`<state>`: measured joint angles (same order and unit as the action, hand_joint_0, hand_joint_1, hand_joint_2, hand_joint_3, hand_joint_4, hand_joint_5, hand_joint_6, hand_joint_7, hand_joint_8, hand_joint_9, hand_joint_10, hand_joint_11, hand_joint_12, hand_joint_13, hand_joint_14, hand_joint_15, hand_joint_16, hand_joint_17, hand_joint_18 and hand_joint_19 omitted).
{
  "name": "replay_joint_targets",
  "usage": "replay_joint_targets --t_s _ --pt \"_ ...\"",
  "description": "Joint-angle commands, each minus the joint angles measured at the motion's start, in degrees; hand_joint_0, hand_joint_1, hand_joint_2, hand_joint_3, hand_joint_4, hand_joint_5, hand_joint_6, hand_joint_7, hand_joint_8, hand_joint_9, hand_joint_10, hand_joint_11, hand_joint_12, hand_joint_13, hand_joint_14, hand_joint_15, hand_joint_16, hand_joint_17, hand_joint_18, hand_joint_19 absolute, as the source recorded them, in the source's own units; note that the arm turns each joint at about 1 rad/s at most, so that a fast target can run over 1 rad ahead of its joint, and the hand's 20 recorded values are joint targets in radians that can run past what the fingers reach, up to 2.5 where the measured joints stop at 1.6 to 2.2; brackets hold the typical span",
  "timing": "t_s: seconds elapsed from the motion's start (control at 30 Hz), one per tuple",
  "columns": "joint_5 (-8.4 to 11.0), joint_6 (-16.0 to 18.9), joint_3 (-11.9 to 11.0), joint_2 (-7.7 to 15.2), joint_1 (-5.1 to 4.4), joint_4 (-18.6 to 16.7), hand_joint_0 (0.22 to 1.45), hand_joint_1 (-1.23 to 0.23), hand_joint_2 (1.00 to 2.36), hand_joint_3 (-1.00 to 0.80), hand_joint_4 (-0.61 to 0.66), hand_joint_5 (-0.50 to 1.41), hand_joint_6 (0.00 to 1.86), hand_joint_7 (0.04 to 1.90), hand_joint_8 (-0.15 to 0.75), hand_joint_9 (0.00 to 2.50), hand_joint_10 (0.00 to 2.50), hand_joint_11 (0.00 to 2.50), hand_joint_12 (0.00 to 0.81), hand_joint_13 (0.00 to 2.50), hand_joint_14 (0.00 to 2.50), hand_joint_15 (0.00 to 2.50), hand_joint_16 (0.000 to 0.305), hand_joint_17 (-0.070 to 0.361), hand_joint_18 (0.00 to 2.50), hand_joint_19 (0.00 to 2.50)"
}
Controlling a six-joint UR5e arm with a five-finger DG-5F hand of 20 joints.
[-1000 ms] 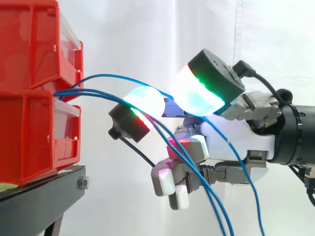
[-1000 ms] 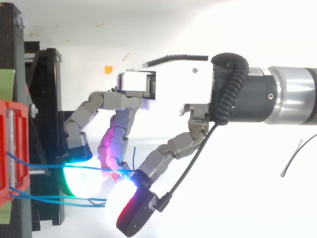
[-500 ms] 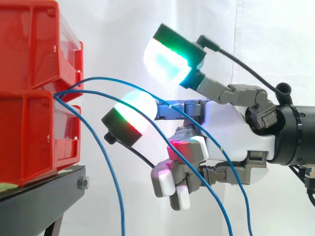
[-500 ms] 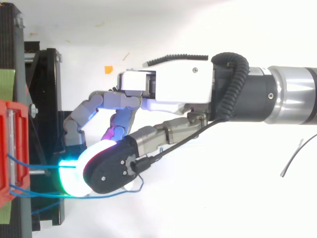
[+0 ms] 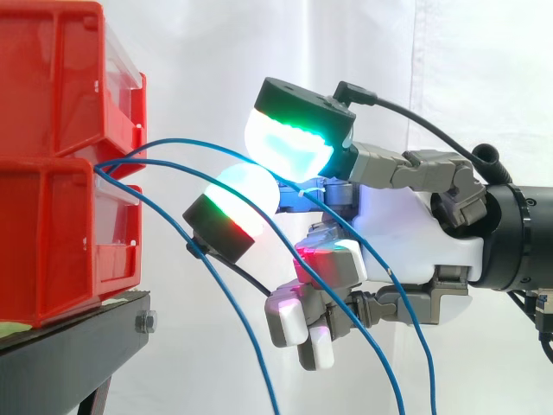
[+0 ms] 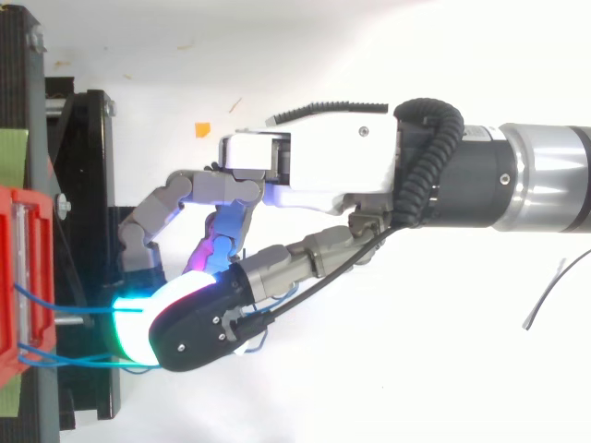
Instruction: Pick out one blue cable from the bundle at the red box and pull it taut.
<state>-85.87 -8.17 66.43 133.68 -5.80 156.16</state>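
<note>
Lab: white curtain, red bins

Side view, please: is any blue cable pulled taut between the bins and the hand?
No, every blue cable sags in a curve from the red bins past the hand.

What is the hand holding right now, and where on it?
One blue cable, seemingly pinched between two glowing pads of the hand, partway along its length, a little way out from the red bin.
</note>
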Motion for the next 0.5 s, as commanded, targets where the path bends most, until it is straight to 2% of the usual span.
replay_joint_targets --t_s 0.0,0.33,0.47 --pt "0.0 0.0 0.0 0.0 0.0 -0.1 0.57 -0.6 1.01 -0.19 0.04 -0.09 0.89 0.86 0.348 1.32 0.03 0.8 0.38 1.05 0.02 0.52 0.057 0.129 0.96 0.67" --pt "0.0 0.0 0.0 0.0 0.0 -0.1 0.59 -0.72 1.02 -0.23 0.05 -0.12 0.93 0.82 0.32 1.24 0.03 0.87 0.355 0.99 0.02 0.54 0.051 0.114 0.88 0.68" --pt "0.0 0.0 0.0 0.0 0.0 0.0 0.6 -0.73 1.02 -0.26 0.03 -0.12 0.94 0.83 0.307 1.23 0.03 0.88 0.34 0.97 0.02 0.55 0.048 0.108 0.85 0.69"
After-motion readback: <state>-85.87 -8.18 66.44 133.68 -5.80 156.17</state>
